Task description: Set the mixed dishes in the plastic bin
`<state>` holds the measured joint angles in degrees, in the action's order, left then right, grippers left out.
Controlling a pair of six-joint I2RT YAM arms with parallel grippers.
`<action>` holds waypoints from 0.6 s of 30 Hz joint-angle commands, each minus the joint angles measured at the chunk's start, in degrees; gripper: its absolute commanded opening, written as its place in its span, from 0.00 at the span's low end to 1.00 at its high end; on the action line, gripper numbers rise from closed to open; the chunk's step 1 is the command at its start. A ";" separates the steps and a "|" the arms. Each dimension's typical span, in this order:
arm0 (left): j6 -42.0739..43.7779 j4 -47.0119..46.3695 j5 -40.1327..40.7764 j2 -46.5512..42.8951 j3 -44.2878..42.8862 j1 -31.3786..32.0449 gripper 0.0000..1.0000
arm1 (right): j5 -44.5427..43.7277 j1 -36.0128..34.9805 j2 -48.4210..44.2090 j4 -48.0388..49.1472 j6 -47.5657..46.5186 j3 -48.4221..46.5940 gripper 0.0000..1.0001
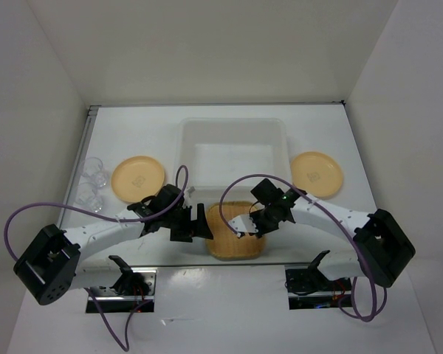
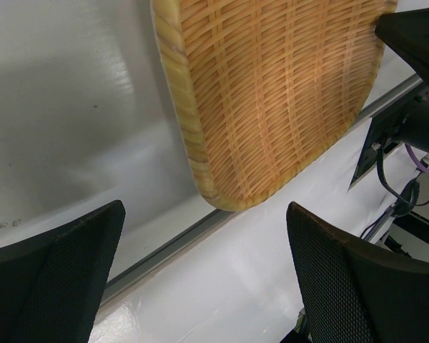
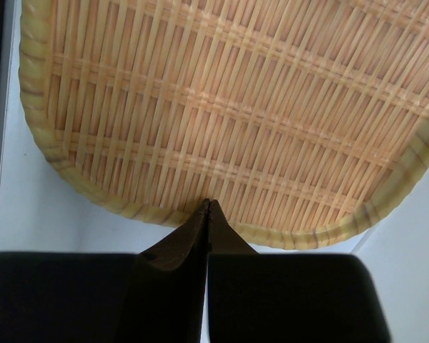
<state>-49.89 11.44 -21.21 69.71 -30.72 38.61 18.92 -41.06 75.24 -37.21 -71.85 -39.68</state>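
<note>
Five dishes out on the white table [image 1: 317, 133], all outside the plastic bin [image 1: 232, 122], itself at upper centre of the overhead view. Woven tray [image 1: 235, 249] at lower centre of that view, just below the bin, close to the table's front edge and partly hidden under both wrists. Left plate [image 1: 137, 178] flat to the left of the bin, right plate [image 1: 317, 174] flat to its right, each apart from the bin's walls. Upper cup [image 1: 94, 171] and lower cup [image 1: 88, 198] at the far left, clear, upright, just beside the left plate.

Left gripper [image 1: 193, 227] immediately left of the tray, spread wide. Seen from its own wrist, left gripper [image 2: 206, 214] with one black finger in each lower corner of the frame, and the woven tray [image 2: 272, 93] filling the upper centre, its rounded corner ahead of the gap and touching neither finger.

Right gripper [image 1: 245, 230] over the tray's right edge. From its own wrist, right gripper [image 3: 209, 206] closed tight, only a thin seam between the fingers, tips meeting at lower centre against the near rim of the woven tray [image 3: 222, 107]. Contact with that rim: cannot tell.
</note>
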 commanded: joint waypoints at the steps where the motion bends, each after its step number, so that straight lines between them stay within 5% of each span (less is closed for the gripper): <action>1: -0.56 -1.51 0.12 0.51 0.49 0.24 1.00 | 0.07 -0.43 1.74 -0.41 0.22 0.14 0.00; 18: -0.56 -3.44 -0.41 2.36 -3.90 0.24 1.00 | 0.07 -0.43 5.27 -1.46 0.84 -1.63 0.00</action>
<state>-49.91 10.70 -21.23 71.02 -31.77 38.63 19.66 -41.12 79.00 -36.95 -71.40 -41.25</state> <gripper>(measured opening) 1.001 0.001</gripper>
